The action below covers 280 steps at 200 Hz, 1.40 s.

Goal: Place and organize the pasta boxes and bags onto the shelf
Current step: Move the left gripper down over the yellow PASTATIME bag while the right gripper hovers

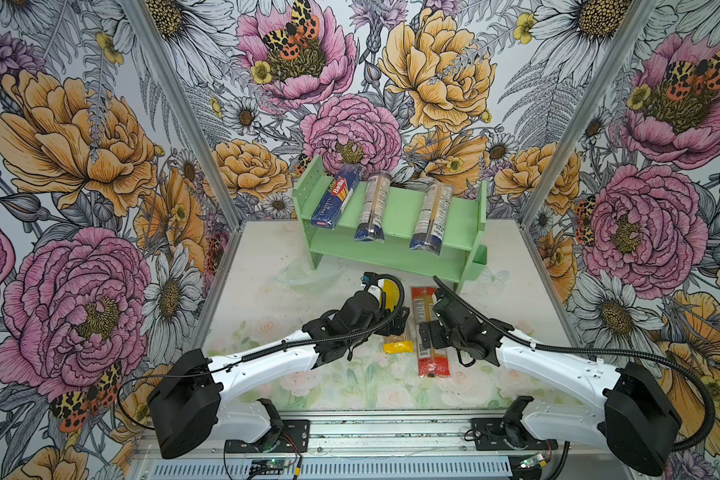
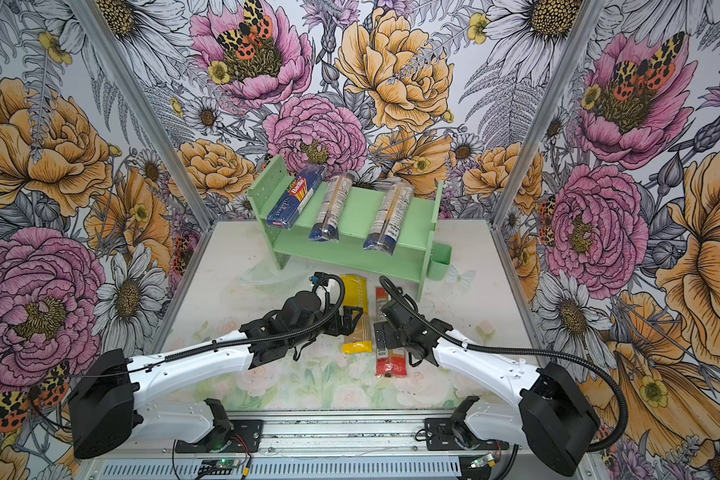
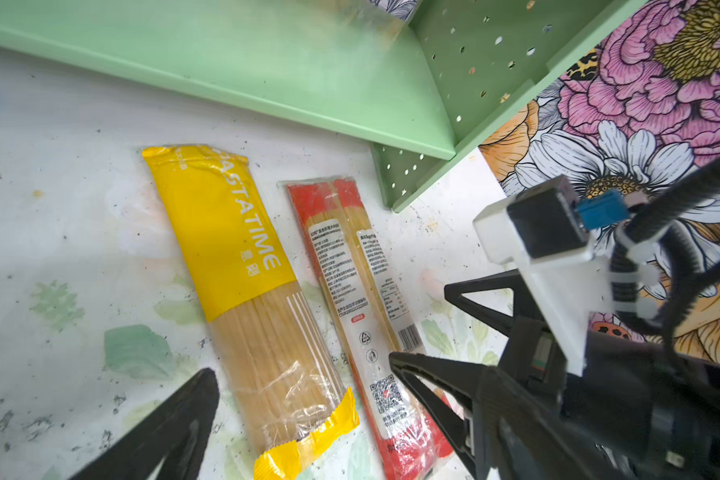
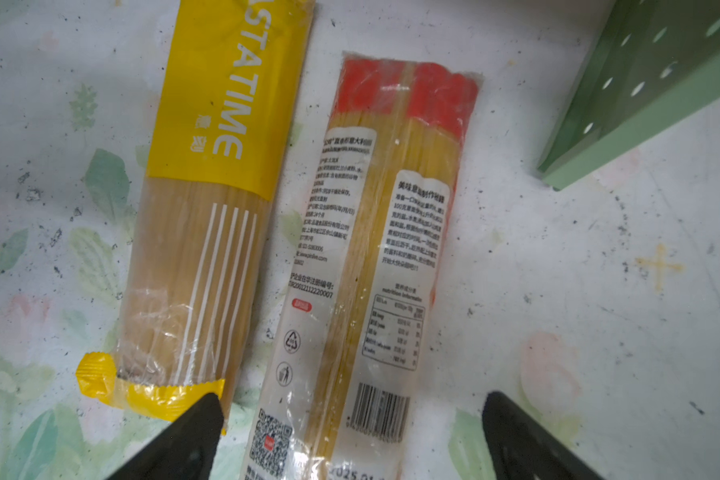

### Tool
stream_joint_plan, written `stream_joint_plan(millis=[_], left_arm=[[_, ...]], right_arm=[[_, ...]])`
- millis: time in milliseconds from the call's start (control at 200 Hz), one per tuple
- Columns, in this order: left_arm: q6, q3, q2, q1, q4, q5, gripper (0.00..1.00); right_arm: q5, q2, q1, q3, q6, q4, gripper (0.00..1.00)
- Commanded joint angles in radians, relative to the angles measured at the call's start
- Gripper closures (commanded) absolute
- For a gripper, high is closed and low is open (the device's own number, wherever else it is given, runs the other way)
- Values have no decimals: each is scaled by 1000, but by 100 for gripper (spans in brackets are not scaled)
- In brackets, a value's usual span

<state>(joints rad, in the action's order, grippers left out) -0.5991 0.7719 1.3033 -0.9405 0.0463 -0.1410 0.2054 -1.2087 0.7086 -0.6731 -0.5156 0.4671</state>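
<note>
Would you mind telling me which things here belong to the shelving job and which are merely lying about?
Job: shelf, Barilla box, navy-ended bag, second navy-ended bag, yellow bag, red-ended bag.
Merely there: floral tabletop, flowered wallpaper.

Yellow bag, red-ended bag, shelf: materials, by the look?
Yellow bag: thin plastic film, glossy; it wrinkles and glares, and its clear part shows the spaghetti. Red-ended bag: clear glossy film too, with printed white label panels. Shelf: probably painted wood or board, matte mint green; flat panels, drilled peg holes, no grain visible.

Floral wallpaper [image 1: 80, 145] bkgd; scuffed floral tabletop [image 1: 258, 299]; alu rail [image 1: 391, 432] front.
</note>
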Motion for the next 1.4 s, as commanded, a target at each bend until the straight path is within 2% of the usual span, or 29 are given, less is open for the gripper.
stream_joint_plan(millis=[0,631,1036,1396], left_arm=[[-37,-28,7,-9,-56,-21,1],[-87,-127,19,-9,-105,-61,1],[-138,-217,-5,-9,-123,-117,1],[-159,-245,-12,-7,-118,-123,1]], right_arm=[[35,-18,11,3,-17,-52,1],[90,41,39,147,-28,-261,1],[274,20,149,145,-41,-296,1],[395,-79,213,127,-73,-295,1]])
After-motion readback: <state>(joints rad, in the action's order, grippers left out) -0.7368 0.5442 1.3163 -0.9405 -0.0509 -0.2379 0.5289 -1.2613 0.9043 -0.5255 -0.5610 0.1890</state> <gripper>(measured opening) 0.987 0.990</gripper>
